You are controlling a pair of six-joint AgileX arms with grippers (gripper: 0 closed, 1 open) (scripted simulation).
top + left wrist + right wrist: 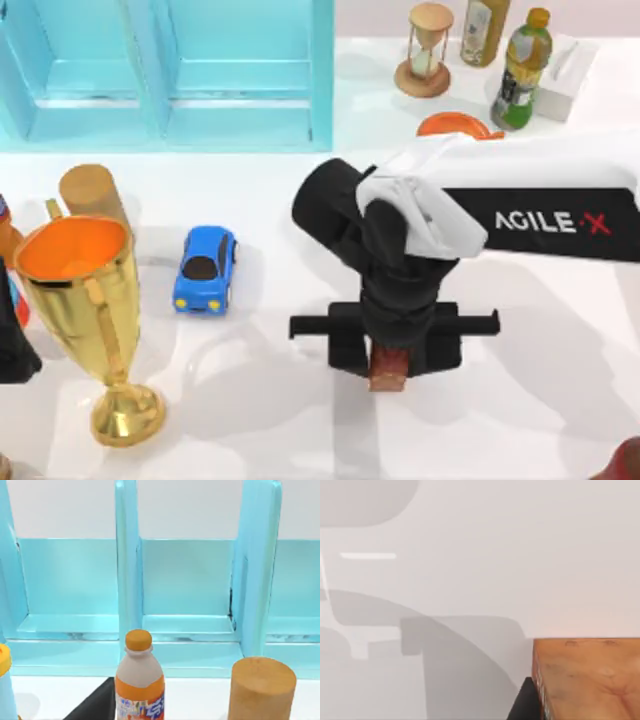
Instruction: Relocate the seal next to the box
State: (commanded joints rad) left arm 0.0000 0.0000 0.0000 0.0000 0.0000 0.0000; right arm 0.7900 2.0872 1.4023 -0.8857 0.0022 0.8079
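Top view, near edge to far edge. Nearest the camera's lower edge, the right gripper [388, 372] points straight down over the white table [270, 420], right of centre; its black fingers [350, 352] are clenched on the seal [387, 377], whose reddish-brown block shows just beneath the gripper body. Whether the seal rests on the table or hangs clear of it cannot be told. Right wrist view: the seal [587, 677] appears as an orange-brown block with a dark finger [525, 702] touching its side, above bare table [470, 555] crossed by grey shadows.

At the table's left stands a gold trophy cup [85, 320] with an orange interior; a wooden cylinder [90, 192] stands just behind it. A blue toy car [205, 268] lies between the trophy and the right arm [545, 205], apart from both. The left arm [12, 345] is parked at the left edge; its jaws cannot be judged.

Farther back, an orange plate [458, 126] is partly hidden by the right arm. Along the far edge, a light-blue cabinet [170, 70] occupies the left; an hourglass [427, 50], a brown bottle [484, 30] and a green bottle [522, 70] stand at the far right, with the box [565, 75] just beside the green bottle, well apart from the seal.

Left wrist view: an orange-capped bottle [140, 680] and the wooden cylinder [262, 687] stand before the cabinet [185, 590].
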